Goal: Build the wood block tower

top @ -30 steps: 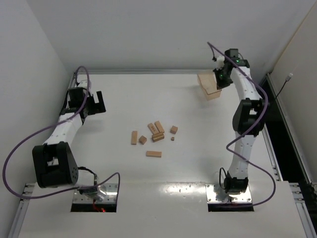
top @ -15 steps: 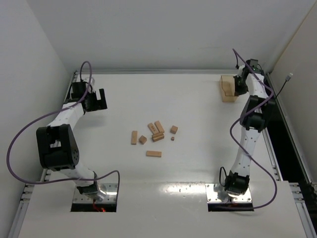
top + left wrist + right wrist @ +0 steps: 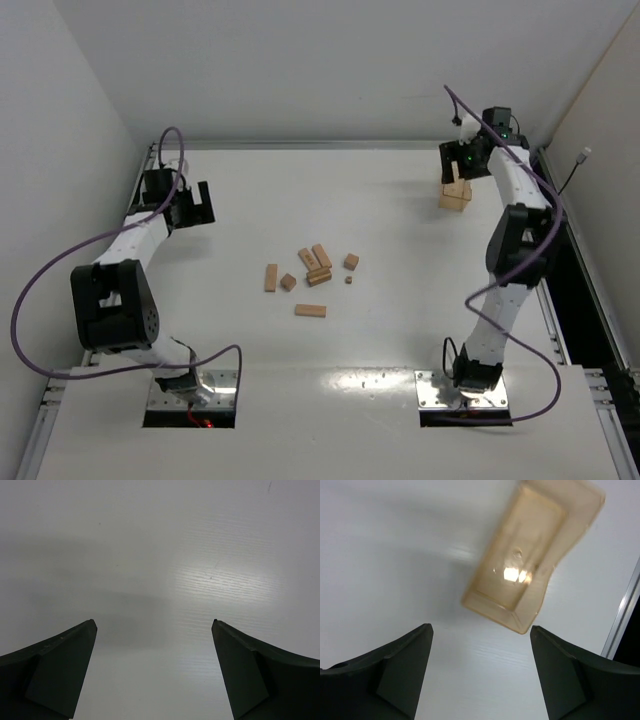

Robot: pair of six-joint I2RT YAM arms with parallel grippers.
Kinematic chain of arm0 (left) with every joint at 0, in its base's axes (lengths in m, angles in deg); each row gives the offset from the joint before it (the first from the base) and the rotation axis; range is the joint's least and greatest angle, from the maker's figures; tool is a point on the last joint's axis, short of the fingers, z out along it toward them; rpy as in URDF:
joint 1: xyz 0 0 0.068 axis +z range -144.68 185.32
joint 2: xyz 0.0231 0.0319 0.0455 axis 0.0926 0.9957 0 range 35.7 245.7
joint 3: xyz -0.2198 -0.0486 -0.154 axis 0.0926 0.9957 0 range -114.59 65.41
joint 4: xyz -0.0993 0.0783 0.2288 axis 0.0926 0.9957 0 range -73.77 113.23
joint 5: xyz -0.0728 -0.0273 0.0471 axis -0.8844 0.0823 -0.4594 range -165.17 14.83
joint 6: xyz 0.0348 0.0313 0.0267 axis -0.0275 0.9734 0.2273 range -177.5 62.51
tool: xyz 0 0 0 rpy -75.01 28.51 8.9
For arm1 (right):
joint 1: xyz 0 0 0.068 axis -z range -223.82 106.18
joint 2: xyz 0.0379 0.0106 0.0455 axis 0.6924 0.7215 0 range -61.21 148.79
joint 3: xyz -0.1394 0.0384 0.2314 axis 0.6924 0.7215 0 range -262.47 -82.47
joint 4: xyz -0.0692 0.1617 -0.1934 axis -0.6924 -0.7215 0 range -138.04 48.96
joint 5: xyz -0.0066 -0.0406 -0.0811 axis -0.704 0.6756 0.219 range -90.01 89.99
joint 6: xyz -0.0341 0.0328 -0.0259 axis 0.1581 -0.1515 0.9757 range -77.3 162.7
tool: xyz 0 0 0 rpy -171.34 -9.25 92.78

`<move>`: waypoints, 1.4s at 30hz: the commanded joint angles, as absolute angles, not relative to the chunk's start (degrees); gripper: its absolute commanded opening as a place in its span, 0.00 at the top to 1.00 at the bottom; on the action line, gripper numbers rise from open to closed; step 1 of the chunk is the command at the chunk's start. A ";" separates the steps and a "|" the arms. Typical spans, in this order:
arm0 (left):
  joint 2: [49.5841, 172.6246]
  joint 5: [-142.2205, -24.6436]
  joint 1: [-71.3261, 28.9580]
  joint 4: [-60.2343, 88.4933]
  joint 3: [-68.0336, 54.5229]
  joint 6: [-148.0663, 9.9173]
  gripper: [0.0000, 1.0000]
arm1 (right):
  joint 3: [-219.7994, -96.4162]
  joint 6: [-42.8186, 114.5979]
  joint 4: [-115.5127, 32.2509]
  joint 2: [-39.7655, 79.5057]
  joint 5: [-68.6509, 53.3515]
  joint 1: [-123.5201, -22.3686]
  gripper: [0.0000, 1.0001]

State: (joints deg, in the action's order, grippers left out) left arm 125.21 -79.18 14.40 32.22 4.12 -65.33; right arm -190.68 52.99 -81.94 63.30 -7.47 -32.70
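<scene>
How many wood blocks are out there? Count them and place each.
8, all loose in the middle: left bar, cube beside it, three bars clustered centrally, right cube, tiny bit by it, one bar at the near side. The cluster may hide another.

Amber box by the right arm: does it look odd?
Yes: the amber box sits askew and empty at the far right, apart from the open right claw above it. The wood blocks lie scattered mid-table, not stacked.
</scene>
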 commanded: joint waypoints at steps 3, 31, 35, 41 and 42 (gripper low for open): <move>115.87 -74.83 14.02 28.11 8.19 -69.62 0.00 | -179.97 55.79 -71.46 37.78 -13.37 -42.31 0.24; 108.21 -71.40 13.49 27.57 13.73 -67.87 0.00 | -168.77 35.95 -70.65 48.37 -8.09 -79.32 0.00; 108.74 -70.78 13.49 27.57 13.73 -67.34 0.00 | -172.64 34.63 -73.03 52.95 -10.73 -80.38 0.00; 109.88 -70.78 13.49 27.57 13.73 -67.34 0.00 | -172.12 33.39 -72.32 54.01 -4.85 -84.59 0.00; 110.40 -70.78 13.49 27.57 13.73 -67.34 0.00 | -172.12 32.87 -72.32 54.80 -2.41 -84.60 0.00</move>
State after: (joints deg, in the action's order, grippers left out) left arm 110.11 -71.29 13.89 29.21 13.47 -68.00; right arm -170.68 35.55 -73.20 54.40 -6.90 -83.24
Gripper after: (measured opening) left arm 0.996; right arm 1.001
